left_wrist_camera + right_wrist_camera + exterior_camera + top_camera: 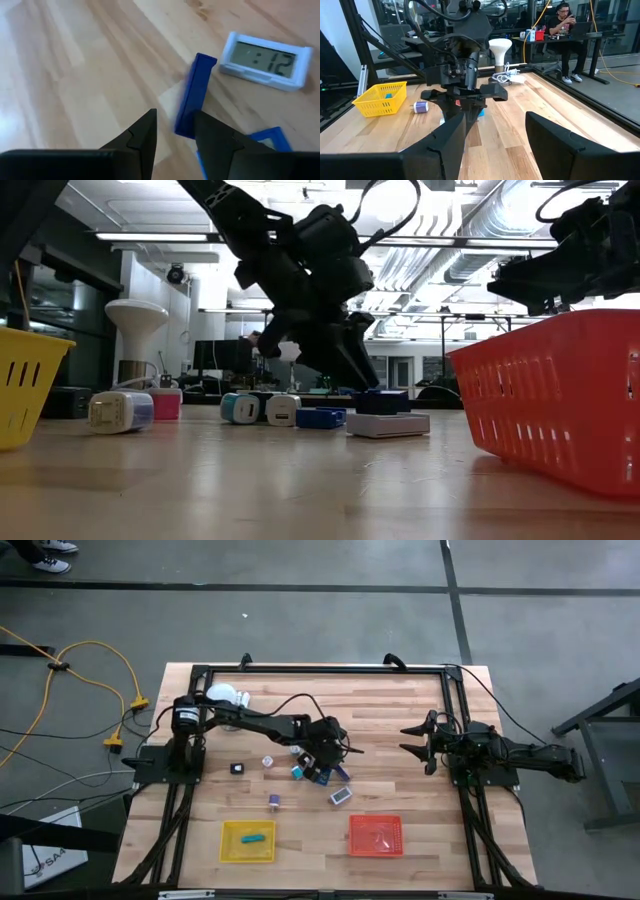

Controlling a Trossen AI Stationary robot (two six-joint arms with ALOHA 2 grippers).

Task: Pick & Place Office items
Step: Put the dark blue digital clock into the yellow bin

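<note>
My left gripper point(175, 142) hangs slanting down over the table's middle point(320, 764), open by a narrow gap. A blue block point(194, 92) stands on its long narrow edge on the wood, and its near end lies within that gap. Just beyond the block lies a small white digital clock point(265, 61), flat on its back. A flat blue piece point(267, 137) rests beside it. Other office items lie to the left: a black one point(237, 768), a white one point(268, 761) and a purple roll point(274, 801). My right gripper point(495, 135) waits open at the table's right point(410, 740). My left gripper has the blue block's near end point(184, 129) in its gap, close beside one finger point(212, 137). Bare wood shows between the block and the other finger. Whether any finger touches the block, I cannot tell.
A yellow mesh tray point(232, 852) with a teal item and an orange mesh tray point(375, 848) stand near the front edge. A white globe point(225, 695) sits at the far left by the left arm's base. A person sits beyond the table point(565, 20).
</note>
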